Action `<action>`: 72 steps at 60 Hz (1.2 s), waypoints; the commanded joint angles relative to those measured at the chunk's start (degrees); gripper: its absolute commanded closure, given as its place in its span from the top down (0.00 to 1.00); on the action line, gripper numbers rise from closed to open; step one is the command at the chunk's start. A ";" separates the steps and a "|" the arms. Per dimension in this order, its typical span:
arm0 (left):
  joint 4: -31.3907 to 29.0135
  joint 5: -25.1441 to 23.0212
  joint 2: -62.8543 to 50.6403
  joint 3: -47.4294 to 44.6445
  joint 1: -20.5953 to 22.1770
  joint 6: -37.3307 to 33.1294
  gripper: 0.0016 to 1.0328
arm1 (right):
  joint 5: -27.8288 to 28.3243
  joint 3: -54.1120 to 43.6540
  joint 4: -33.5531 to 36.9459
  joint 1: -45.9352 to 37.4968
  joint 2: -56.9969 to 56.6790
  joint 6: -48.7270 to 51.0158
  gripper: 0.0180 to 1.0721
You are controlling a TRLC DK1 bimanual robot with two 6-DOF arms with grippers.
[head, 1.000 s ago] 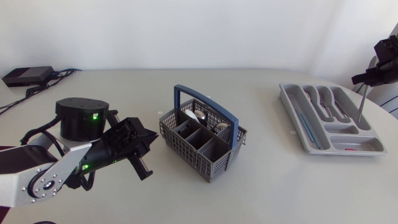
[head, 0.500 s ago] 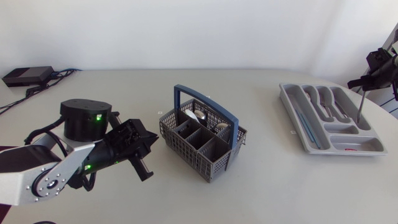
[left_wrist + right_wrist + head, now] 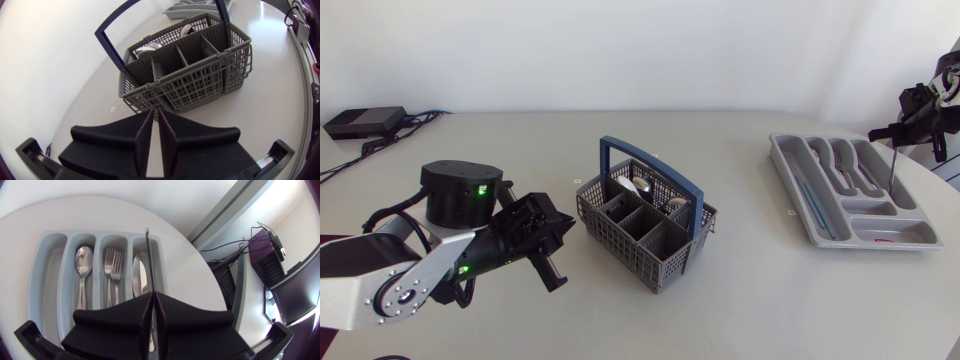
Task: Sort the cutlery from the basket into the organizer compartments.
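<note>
Evidently the sorting is partly done. The organizer (image 3: 40,280) already holds a spoon (image 3: 83,260), forks (image 3: 114,265) and a laid piece (image 3: 139,275) in separate long compartments. At least two spoons (image 3: 149,48) remain in the basket (image 3: 195,85), which stands mid-desk (image 3: 750,300), well apart from the organizer.

The right claw (image 3: 152,296) is clamped on the upper end of a slim piece, seemingly a knife (image 3: 892,165), held over the organizer's outermost long compartment. Its long axis runs near vertical, slightly tilted, with the free end pointing down into the tray. Whether the tip touches the tray floor cannot be told.

The left claw (image 3: 155,135) sits just beside the basket, fingers drawn together and gripping nothing.
</note>
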State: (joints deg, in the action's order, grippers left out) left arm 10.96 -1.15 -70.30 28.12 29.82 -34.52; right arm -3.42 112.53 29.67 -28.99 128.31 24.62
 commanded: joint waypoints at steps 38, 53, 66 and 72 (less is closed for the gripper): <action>-0.15 0.62 0.43 -0.26 0.85 0.86 0.10 | -2.29 -1.35 -5.33 -0.80 7.13 -3.62 0.05; -0.15 0.88 0.61 -0.35 1.47 1.12 0.10 | -2.82 -2.58 -7.26 -0.71 8.10 -3.26 0.12; -1.12 0.97 2.71 -0.61 1.03 1.21 0.10 | -3.08 -3.37 -7.52 -0.27 6.07 -3.97 0.35; -1.29 0.97 3.33 -0.87 0.85 1.30 0.10 | -3.08 -6.01 -8.66 -0.19 3.17 -3.97 0.35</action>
State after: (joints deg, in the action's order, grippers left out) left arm 10.04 -0.56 -68.18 28.12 30.87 -34.33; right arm -5.89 109.51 21.34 -29.36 134.72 22.17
